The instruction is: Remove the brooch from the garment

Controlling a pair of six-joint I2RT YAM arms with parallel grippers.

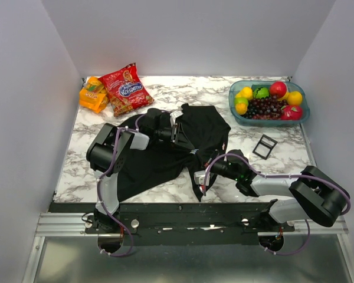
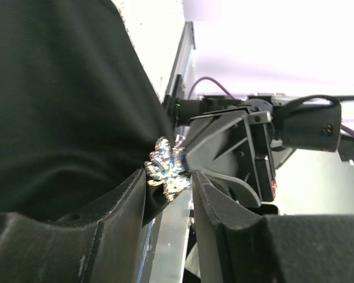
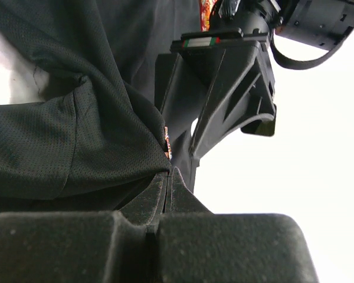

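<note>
Left wrist view puts the brooch (image 2: 167, 169), a single glinting flower-like piece, on a bunched edge of the garment (image 2: 59, 106), right in the gap of the left claw (image 2: 169, 188). That claw's two fingers (image 2: 121, 218) stand apart, one on each side of the brooch. They are so near it that I cannot tell whether they already press on it or merely flank it. Its longer side seems to run along the fingers, not across the gap, so its narrower width faces them.

Just beside it, coming from the opposite direction, the right claw (image 3: 169, 180) is closed flat on a fold of the black cloth, pinching it. The two claws meet almost tip to tip, and the left is plainly the nearer to the brooch and the one placed to take it. My reading is that the coming pull should run back along the left fingers, away from the right claw's pinch.

From above there is one garment, partly lifted off the counter (image 1: 165, 85) between the two arms, toward the near edge. Around it are one small black square tray (image 1: 264, 146) well apart to the right, one bowl of fruit (image 1: 232, 97) at the far right, and two snack packets, one red (image 1: 125, 88) and one orange (image 1: 93, 95), at the far left
</note>
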